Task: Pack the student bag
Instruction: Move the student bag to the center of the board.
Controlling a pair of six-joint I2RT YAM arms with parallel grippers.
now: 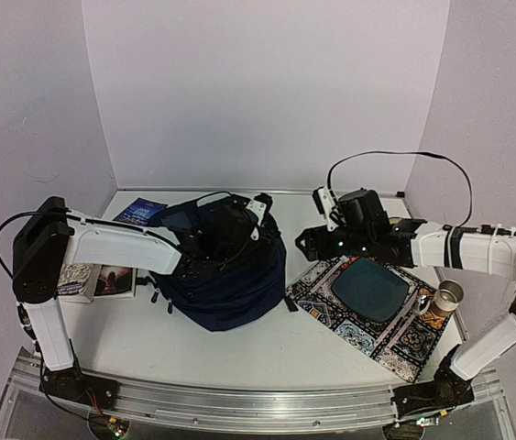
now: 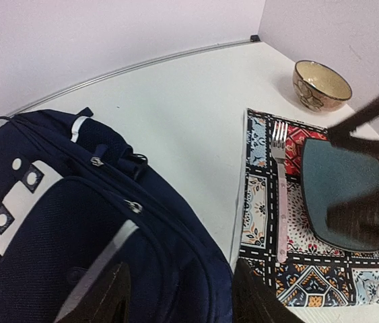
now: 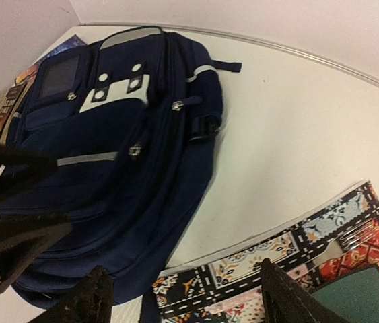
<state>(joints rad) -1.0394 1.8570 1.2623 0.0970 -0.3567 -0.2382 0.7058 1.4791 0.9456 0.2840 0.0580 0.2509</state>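
The student bag (image 1: 225, 280) is a dark navy backpack with white trim, lying flat at the table's middle. It also shows in the left wrist view (image 2: 61, 222) and the right wrist view (image 3: 108, 148). My left gripper (image 1: 230, 229) hovers open and empty over the bag's right side (image 2: 179, 299). My right gripper (image 1: 306, 245) is open and empty above the gap between the bag and the patterned mat (image 3: 186, 303). Neither gripper touches the bag.
A patterned mat (image 1: 322, 298) lies right of the bag with a teal plate (image 1: 370, 289), a pink fork (image 2: 281, 195) and a metal mug (image 1: 445, 298). A bowl (image 2: 321, 85) stands behind the mat. Books (image 1: 93, 280) and a blue book (image 1: 140, 211) lie left of the bag.
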